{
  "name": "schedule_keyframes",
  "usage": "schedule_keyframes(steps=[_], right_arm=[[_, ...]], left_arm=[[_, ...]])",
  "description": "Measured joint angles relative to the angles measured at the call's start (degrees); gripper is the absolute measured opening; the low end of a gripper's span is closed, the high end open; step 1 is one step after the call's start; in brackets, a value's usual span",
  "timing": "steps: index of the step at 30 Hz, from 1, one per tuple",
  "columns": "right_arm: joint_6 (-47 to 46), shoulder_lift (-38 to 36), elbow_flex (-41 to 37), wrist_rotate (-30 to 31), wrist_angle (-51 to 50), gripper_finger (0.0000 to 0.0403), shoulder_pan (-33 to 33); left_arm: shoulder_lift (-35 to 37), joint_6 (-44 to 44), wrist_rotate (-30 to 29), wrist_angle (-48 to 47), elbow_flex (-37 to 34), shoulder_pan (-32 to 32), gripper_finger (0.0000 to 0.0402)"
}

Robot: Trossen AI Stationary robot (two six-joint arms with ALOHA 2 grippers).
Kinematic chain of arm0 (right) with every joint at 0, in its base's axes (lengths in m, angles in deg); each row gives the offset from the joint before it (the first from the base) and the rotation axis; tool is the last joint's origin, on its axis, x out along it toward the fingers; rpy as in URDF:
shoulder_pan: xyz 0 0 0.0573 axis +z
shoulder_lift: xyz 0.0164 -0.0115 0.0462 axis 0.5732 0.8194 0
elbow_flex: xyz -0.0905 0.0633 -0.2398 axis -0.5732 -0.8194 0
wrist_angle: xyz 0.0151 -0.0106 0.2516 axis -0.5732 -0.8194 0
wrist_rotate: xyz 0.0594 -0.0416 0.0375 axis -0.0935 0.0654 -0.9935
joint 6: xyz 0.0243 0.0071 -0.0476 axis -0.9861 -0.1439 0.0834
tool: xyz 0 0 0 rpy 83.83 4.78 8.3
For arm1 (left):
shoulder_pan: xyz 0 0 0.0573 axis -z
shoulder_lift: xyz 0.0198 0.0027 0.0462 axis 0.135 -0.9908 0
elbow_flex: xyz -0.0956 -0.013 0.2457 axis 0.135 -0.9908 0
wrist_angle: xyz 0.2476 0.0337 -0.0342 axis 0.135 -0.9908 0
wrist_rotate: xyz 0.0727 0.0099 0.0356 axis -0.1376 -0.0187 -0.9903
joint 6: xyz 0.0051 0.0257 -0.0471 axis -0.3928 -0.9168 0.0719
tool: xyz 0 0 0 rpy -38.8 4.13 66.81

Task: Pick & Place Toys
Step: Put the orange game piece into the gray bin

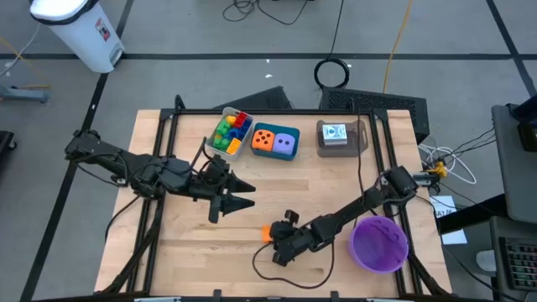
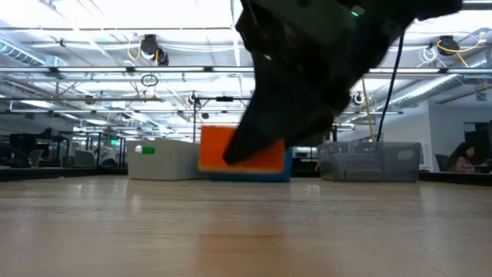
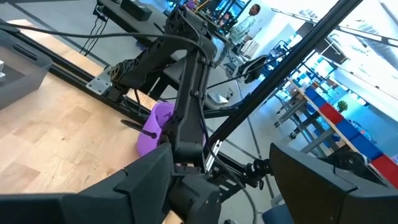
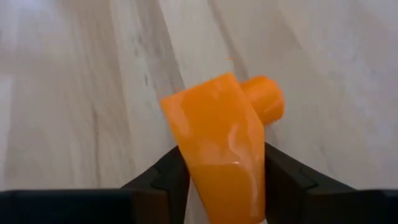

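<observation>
Your right gripper (image 4: 221, 177) clamps an orange brick (image 4: 217, 149).
Your left gripper (image 1: 239, 195) hangs open over mid-table.

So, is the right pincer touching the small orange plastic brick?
Touching. In the right wrist view the small orange plastic brick sits between both dark fingers of the right pincer, pressed against each, with no gap visible.

Orange brick (image 4: 224, 149); purple bowl (image 1: 379, 244); orange die (image 1: 263, 141) and purple die (image 1: 286, 143), both dotted; pale wood worktop (image 1: 277, 193).
</observation>
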Motion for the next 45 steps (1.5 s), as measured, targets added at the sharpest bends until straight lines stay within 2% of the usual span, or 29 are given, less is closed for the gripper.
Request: schedule_keyframes(steps=[10, 17, 21, 27, 32, 38, 45], right_arm=[[6.3, -6.7, 0.0, 1.1, 0.1, 0.0148, -3.2], [12.9, -13.8, 0.0, 1.3, -0.4, 0.0142, -6.4], [15.3, -18.0, 0.0, 1.9, -0.8, 0.0146, -8.4], [20.3, -24.0, 0.0, 7.7, -1.9, 0.0142, -9.8], [23.0, -27.8, 0.0, 10.5, -4.1, 0.0145, -10.9], [24.7, -29.6, 0.0, 10.6, -4.5, 0.0141, -12.6], [25.1, -29.6, 0.0, 10.6, -4.7, 0.0145, -13.7]], left_arm=[[0.0, -0.1, -0.2, 0.0, 0.0, -0.4, 0.0280], [0.8, 2.9, -0.3, 0.2, 0.0, -4.3, 0.0280], [1.1, 9.0, -0.3, -1.7, 0.0, -8.6, 0.0280], [1.2, 24.0, -0.3, -10.7, 0.0, -16.3, 0.0280], [0.9, 29.3, 4.1, -11.5, 0.0, -20.7, 0.0280], [-2.5, 31.4, 9.8, -9.9, 0.0, -22.2, 0.0280], [-7.2, 33.1, 10.8, -8.4, 0.0, -22.3, 0.0280]])
